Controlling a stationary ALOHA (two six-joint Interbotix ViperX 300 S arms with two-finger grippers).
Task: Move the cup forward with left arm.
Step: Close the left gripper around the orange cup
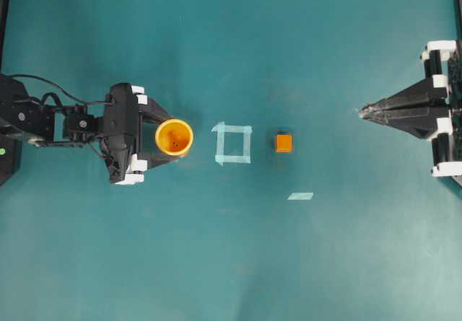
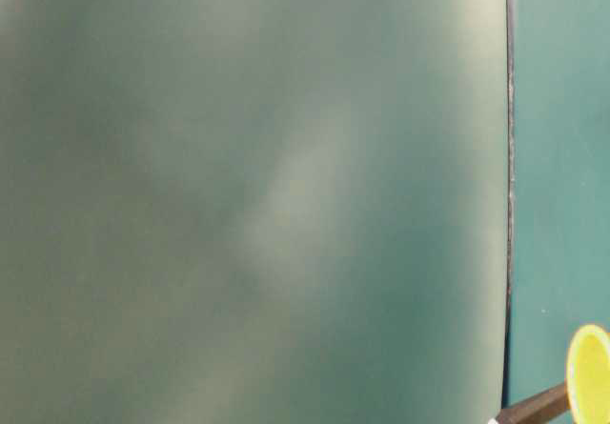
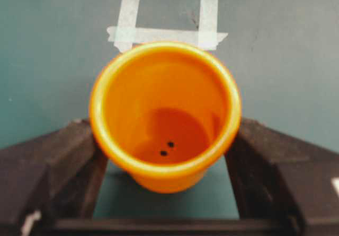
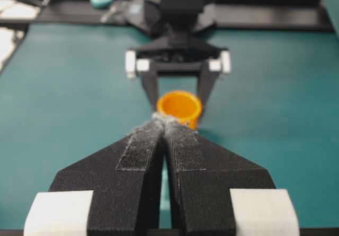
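The orange-yellow cup (image 1: 174,137) stands upright on the teal table, just left of a tape square. My left gripper (image 1: 172,138) has one black finger on each side of the cup. In the left wrist view both fingers (image 3: 90,151) press against the cup's (image 3: 164,98) walls under its rim. The right wrist view shows the cup (image 4: 180,105) between those fingers from the far side. A piece of the cup (image 2: 591,372) shows in the table-level view. My right gripper (image 1: 361,112) is shut and empty at the right edge, its tips (image 4: 167,118) together.
A pale tape square (image 1: 233,128) lies right of the cup and also shows in the left wrist view (image 3: 164,34). A small orange cube (image 1: 284,143) sits beyond it. A loose tape strip (image 1: 300,196) lies lower right. The table-level view is mostly blurred.
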